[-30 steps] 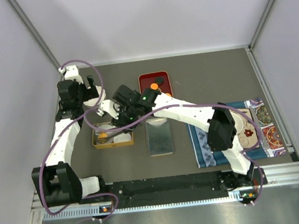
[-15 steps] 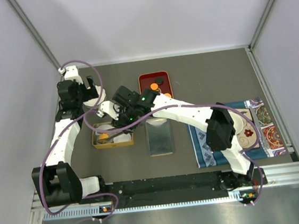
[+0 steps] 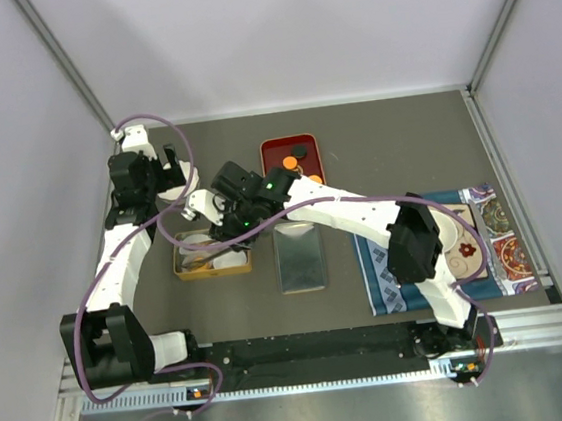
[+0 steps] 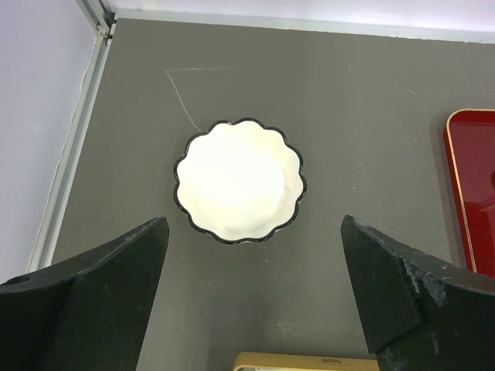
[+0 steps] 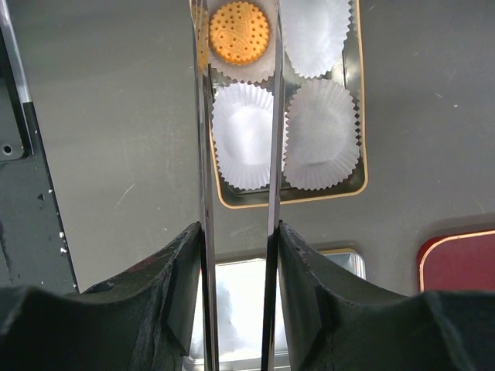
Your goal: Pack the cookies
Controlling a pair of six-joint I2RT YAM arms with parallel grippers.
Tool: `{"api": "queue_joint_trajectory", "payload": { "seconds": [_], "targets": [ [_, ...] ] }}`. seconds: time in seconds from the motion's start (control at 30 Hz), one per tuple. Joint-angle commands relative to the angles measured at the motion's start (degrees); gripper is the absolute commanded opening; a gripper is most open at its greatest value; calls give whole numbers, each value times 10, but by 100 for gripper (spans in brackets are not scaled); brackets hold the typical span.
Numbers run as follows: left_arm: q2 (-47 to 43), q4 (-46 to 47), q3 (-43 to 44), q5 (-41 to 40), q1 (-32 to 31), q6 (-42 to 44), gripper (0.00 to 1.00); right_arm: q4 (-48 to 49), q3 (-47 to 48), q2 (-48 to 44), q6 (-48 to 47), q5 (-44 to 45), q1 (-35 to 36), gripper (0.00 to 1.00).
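Note:
In the right wrist view my right gripper (image 5: 236,232) is shut on metal tongs (image 5: 271,154). An orange cookie (image 5: 240,32) lies between the tong tips, over a white paper cup in the gold tin (image 5: 363,178). I cannot tell whether the tips still pinch it. Three more paper cups in the tin show no cookie. In the top view the right gripper (image 3: 223,217) hangs over the tin (image 3: 214,270). The red tray (image 3: 277,149) holds a black cookie (image 3: 300,151) and two orange ones (image 3: 289,161). My left gripper (image 4: 253,232) is open and empty.
A white fluted dish (image 4: 238,179) with a dark rim sits on the table just beyond my left gripper's fingers. The tin's silver lid (image 3: 299,257) lies right of the tin. A patterned cloth (image 3: 465,241) lies at the right, partly under the right arm.
The orange cookie that showed at the tin's left end in the earlier top views still shows there. Both arms have barely moved.

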Motion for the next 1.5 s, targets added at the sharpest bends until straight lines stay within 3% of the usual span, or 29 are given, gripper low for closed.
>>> {"api": "queue_joint_trajectory", "payload": {
  "seconds": [0.0,0.57,0.97,1.23,1.47],
  "targets": [
    [-16,30,-2,6,3,2,99,23,32,-28,6,6,7,41],
    [-31,25,-1,26,3,-10,99,36,20,-107,30,74,-53,40],
    [-31,24,1,29,3,-8,99,88,-69,-184,47,101,-184,40],
    [-29,23,1,37,2,-8,99,117,-111,-168,68,119,-264,40],
    [-29,23,-2,42,3,-8,99,132,-143,-146,83,79,-319,41]
  ]
}}
